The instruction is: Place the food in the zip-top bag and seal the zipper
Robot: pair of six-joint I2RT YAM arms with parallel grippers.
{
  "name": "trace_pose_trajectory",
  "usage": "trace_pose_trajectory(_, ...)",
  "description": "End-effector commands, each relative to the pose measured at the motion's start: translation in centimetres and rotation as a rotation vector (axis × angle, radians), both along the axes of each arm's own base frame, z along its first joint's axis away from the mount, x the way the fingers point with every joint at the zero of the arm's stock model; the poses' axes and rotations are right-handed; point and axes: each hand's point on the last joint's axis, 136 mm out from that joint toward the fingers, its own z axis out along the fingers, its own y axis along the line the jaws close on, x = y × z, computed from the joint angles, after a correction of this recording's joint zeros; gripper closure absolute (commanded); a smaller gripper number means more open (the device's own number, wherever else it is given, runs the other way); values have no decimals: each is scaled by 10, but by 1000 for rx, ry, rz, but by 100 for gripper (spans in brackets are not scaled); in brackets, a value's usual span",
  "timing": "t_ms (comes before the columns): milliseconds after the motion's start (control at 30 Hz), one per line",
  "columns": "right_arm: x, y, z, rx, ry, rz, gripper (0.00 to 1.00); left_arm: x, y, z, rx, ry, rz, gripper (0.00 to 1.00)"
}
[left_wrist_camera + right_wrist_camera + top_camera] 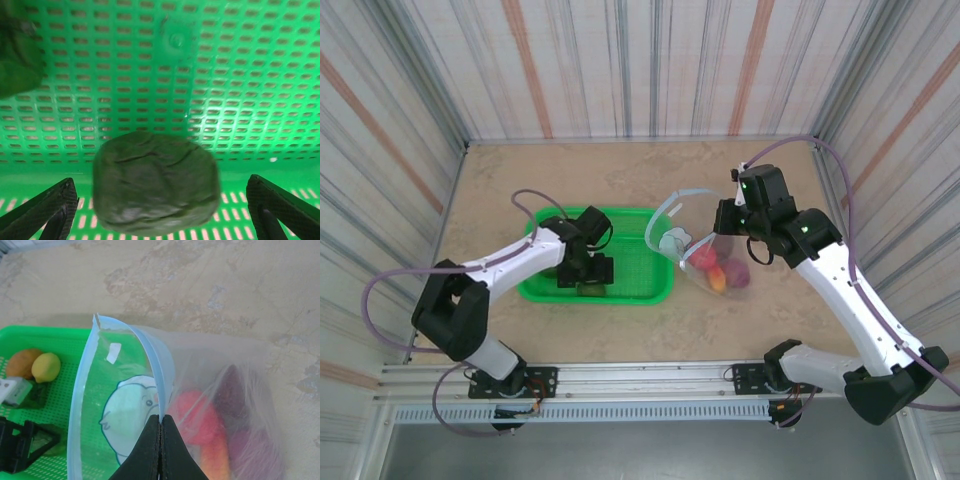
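Note:
The clear zip-top bag (705,258) lies right of the green basket with its mouth held open. Red, orange and purple food (725,272) sits inside it. My right gripper (161,422) is shut on the light-blue zipper (159,367) strip, lifting that edge; red food (200,415) and purple food (235,390) show through the plastic. My left gripper (160,212) is down in the basket, open, its fingers (45,210) standing apart on either side of a dark green food piece (156,182). An orange piece (22,362) and a yellow piece (46,367) lie in the basket.
The green mesh basket (640,265) sits mid-table, touching the bag's open mouth. Another dark green item (17,55) lies at the far left of the basket floor (225,75). Striped walls enclose the table on three sides.

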Motion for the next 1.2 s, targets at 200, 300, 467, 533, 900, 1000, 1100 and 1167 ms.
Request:
trace_pose_trajectory(200, -2, 0, 7, 3, -21, 21, 100, -14, 4, -26, 13, 66, 10, 20)
trace_pose_trajectory(300, -2, -1, 7, 0, -21, 21, 100, -11, 5, -26, 23, 58, 1, 32)
trace_pose_trajectory(467, -2, -2, 9, -3, -23, 20, 100, -7, 2, -17, -4, 42, 2, 52)
trace_pose_trajectory(533, -3, -2, 10, -3, -26, 19, 100, -5, 2, -6, -16, 23, 3, 52)
trace_pose_trajectory(900, -5, 2, 21, 50, -43, 24, 100, 1, 3, 118, -193, -278, -23, 50)
trace_pose_trajectory(1000, -4, 6, 22, 71, -64, 30, 100, 8, -21, 151, -350, -359, -61, 49)
trace_pose_trajectory(1100, -3, 6, 20, 77, -69, 19, 100, 17, -49, 186, -497, -400, -102, 51)
trace_pose_trajectory(1167, -3, 7, 20, 84, -72, 21, 100, 21, -70, 202, -558, -416, -147, 51)
